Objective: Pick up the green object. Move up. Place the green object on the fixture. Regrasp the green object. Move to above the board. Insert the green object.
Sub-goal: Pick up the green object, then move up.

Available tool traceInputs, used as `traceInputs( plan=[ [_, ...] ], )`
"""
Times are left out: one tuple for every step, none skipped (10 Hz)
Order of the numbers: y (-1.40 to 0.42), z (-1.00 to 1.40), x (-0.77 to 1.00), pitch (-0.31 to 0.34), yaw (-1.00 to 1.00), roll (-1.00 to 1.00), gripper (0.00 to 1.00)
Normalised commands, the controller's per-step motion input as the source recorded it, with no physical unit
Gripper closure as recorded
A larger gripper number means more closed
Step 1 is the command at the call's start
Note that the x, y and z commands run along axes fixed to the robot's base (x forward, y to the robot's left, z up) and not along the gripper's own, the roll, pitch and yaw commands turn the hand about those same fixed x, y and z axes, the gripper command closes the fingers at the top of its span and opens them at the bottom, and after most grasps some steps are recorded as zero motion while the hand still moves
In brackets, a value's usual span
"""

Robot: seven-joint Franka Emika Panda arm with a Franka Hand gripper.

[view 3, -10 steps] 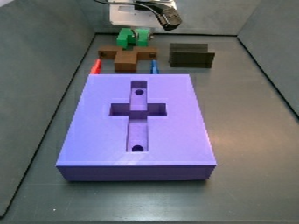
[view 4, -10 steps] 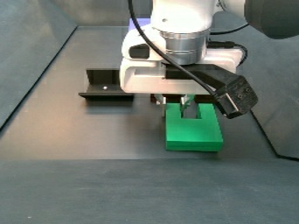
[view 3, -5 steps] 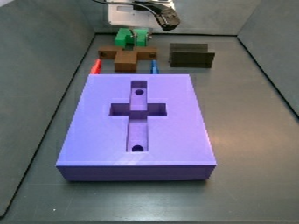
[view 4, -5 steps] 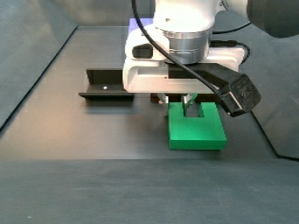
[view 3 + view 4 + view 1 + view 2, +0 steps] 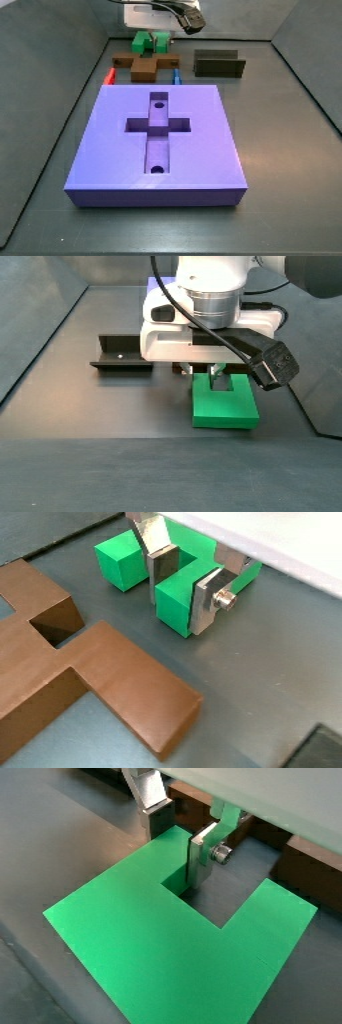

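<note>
**Fingers astride one green prong**

At the far end of the tabletop (image 5: 287,140), beyond the large purple-blue slab of a board (image 5: 159,140) and the brown cross-shaped piece (image 5: 144,67), our gripper (image 5: 190,580) hangs low over the bright green notched plastic block (image 5: 174,928). Its fingers (image 5: 203,853) stand apart, one in the notch and one outside, straddling a prong and clamping it. We judge the block light, rigid and rather slick, so we squeeze that prong's flat parallel faces squarely. The dark olive-black fixture (image 5: 122,354) waits nearby.
</note>
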Motion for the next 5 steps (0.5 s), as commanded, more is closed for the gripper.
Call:
traceInputs(
  plan=[
    [0.0, 0.0, 0.0, 0.0, 0.0, 0.0, 1.0],
    [0.0, 0.0, 0.0, 0.0, 0.0, 0.0, 1.0],
    [0.0, 0.0, 0.0, 0.0, 0.0, 0.0, 1.0],
    [0.0, 0.0, 0.0, 0.0, 0.0, 0.0, 1.0],
    [0.0, 0.83, 0.0, 0.0, 0.0, 0.0, 1.0]
  ],
)
